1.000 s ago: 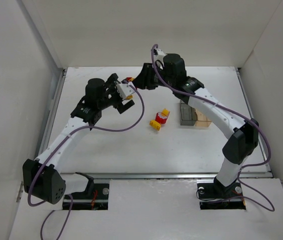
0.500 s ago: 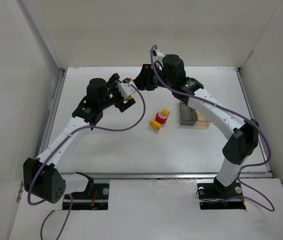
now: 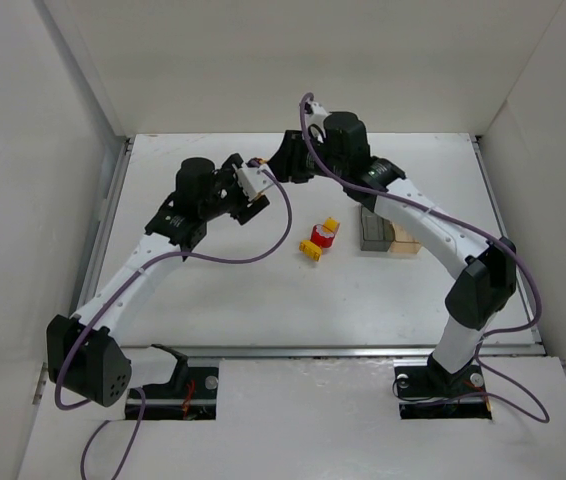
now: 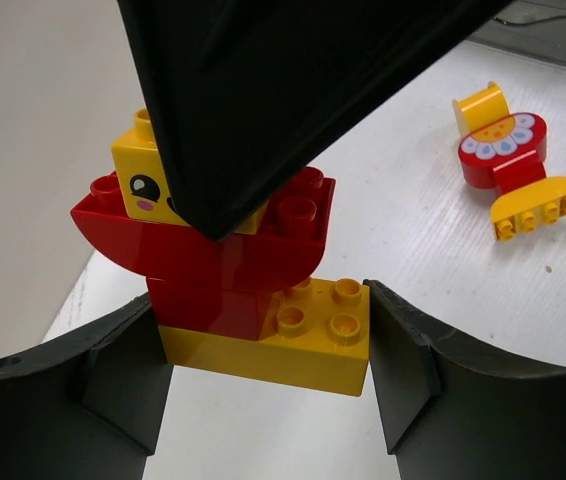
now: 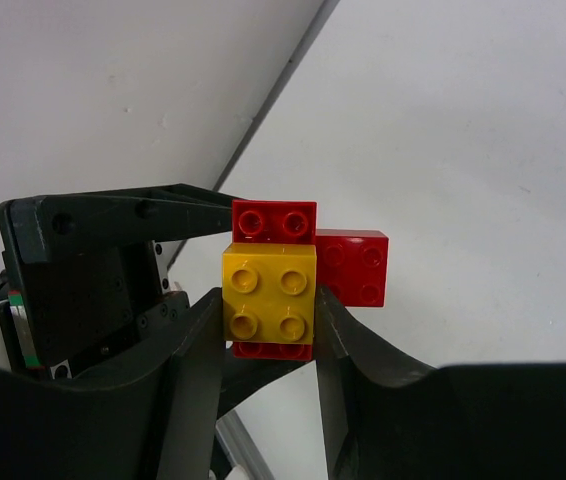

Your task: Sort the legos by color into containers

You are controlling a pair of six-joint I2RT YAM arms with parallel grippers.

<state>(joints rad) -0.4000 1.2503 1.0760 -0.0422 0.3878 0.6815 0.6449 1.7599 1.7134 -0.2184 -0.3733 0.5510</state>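
A: Bricks first: where are they sitting?

B: One stack of hard glossy red and yellow plastic lego bricks (image 4: 243,270) is sitting between the two grippers, in the air over the back of the white table (image 3: 223,290), just left of centre. A second small red and yellow lego cluster (image 3: 319,240) is lying mid-table. It is near the joined containers, a dark grey box (image 3: 373,228) and a tan-tinted clear box (image 3: 405,238), but not touching them.

A: Who is holding the stack?

B: The right gripper (image 5: 268,305) is pinching the yellow square top brick (image 5: 268,285), with its fingers narrowly parted and pressing two opposite sides. The left gripper (image 4: 263,335) is standing with its fingers (image 4: 113,390) set just as wide as the yellow base brick (image 4: 293,340), flanking it. They are pressing it already.

A: How will it be handling?

B: Light and rigid, I am guessing, but slick, with the studs locking the layers tightly. The flat side walls are offering the best hold; the curved red piece (image 4: 203,240) is not. Pulling straight along the studs should be separating them, while twisting is risking a brick popping free.
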